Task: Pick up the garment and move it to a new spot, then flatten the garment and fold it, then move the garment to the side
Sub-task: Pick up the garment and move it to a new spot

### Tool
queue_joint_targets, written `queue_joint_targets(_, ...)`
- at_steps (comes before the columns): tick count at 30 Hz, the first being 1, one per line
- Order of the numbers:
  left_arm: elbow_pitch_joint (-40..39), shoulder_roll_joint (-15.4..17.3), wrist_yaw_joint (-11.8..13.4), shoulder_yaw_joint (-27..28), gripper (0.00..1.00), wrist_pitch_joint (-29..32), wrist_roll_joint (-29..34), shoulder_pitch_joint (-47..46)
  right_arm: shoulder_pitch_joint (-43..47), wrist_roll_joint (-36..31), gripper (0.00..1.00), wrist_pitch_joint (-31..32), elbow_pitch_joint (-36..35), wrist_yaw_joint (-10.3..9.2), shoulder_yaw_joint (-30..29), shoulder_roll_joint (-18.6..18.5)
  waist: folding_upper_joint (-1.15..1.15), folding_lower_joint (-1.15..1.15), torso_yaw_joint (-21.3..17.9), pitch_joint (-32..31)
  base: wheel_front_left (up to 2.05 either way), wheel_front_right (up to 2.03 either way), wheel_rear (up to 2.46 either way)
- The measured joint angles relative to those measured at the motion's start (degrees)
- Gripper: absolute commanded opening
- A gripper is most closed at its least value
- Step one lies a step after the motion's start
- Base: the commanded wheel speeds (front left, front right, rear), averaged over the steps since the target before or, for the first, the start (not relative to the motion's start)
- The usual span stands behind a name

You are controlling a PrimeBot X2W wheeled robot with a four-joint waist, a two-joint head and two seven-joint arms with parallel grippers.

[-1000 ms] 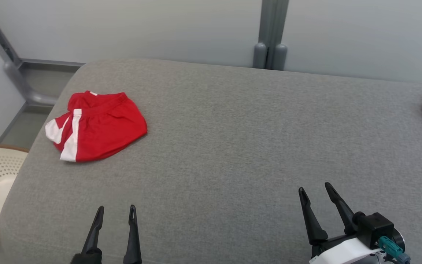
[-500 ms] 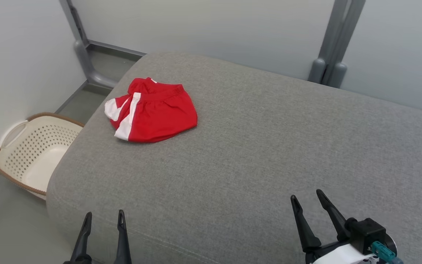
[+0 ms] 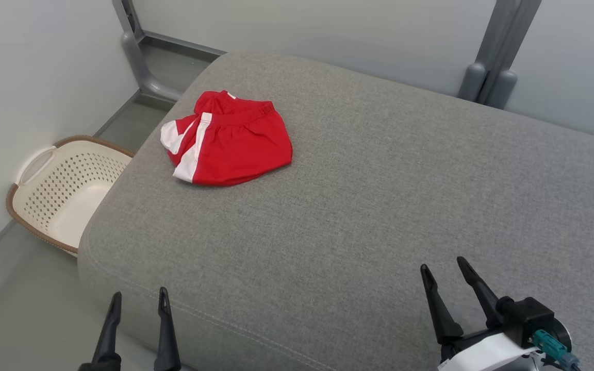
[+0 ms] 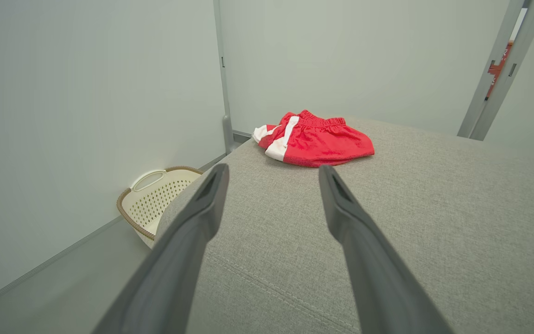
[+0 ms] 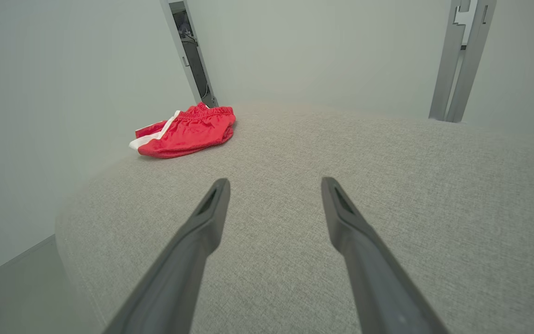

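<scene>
both the left gripper (image 3: pixel 139 292) and right gripper (image 3: pixel 443 264) gape empty; red shorts (image 3: pixel 232 141) sit unfolded at eleven o'clock, still to be done.

Surface: broad grey woven-fabric cushion (image 3: pixel 379 206), rounded corners, a seam along its near edge.
Basket: cream perforated plastic laundry basket (image 3: pixel 44 206), brown rim, on the grey floor (image 3: pixel 13 309) beside the cushion's left end (close to the pale wall (image 3: pixel 29 77)).
Posts: grey metal uprights (image 3: pixel 498 67) behind the cushion.
</scene>
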Motion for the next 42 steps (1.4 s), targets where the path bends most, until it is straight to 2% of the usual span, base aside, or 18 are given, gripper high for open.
queue_joint_targets(3, -0.9, 0.0, -0.2, 1.1, 1.00, 0.0, 0.9, -1.7, 0.0, -0.1, 1.00, 0.0, -0.2, 0.00, -0.6, -0.9, 0.00, 0.00, 0.1, 1.2, 0.00, 0.00, 0.00)
queue_joint_targets(6, -2.7, 0.1, -1.5, 2.9, 1.00, 0.0, 2.6, -5.4, 0.0, -0.7, 1.00, 0.0, -0.6, 0.00, -0.8, -2.2, 0.00, 0.00, 0.1, 2.8, 0.00, 0.00, 0.00)
queue_joint_targets(10, -2.9, 2.3, -4.8, 6.0, 1.00, 0.0, 3.3, -13.9, -1.9, -1.3, 1.00, 0.0, -1.5, 0.00, -0.7, -5.9, 0.00, 0.00, 0.2, 5.9, 0.00, 0.00, 0.00)
queue_joint_targets(15, 5.2, 6.4, -9.5, 7.3, 1.00, 0.0, 2.6, -28.1, -4.8, -1.8, 1.00, 0.0, -2.5, 0.00, -1.6, -11.5, 0.00, 0.00, 0.3, 10.8, 0.00, 0.00, 0.00)
queue_joint_targets(19, 16.5, 9.6, -11.3, 6.2, 1.00, 0.9, 0.8, -40.7, -7.2, -2.1, 1.00, 0.0, -3.3, 0.01, -2.4, -15.8, 0.00, 0.01, 0.3, 14.9, 0.00, 0.00, 0.00)
queue_joint_targets(24, 31.2, 10.9, -12.3, 2.3, 1.00, 7.9, -6.3, -57.1, -9.6, -2.3, 1.00, 0.0, -5.6, 0.01, -4.6, -20.6, 0.00, 0.01, 0.2, 20.7, 0.00, 0.00, 0.00)
queue_joint_targets(29, 42.6, 11.7, -12.5, -4.2, 1.00, 14.5, -18.1, -66.7, -11.1, -2.5, 1.00, 0.0, -8.8, 0.01, -6.8, -23.2, 0.00, 0.01, -0.6, 26.3, 0.00, 0.00, 0.00)
queue_joint_targets(34, 49.8, 14.2, -12.5, -9.1, 1.00, 17.7, -25.8, -71.0, -12.5, -2.7, 1.00, -0.1, -12.3, 0.01, -8.7, -23.9, 0.00, 0.01, -2.2, 30.9, 0.00, 0.00, 0.00)
queue_joint_targets(42, 57.6, 15.8, -12.5, -14.7, 1.00, 24.5, -36.3, -72.5, -12.7, -3.2, 1.00, -0.5, -17.0, 0.03, -11.7, -23.1, 0.00, 0.01, -6.0, 36.1, 0.00, 0.00, 0.00)
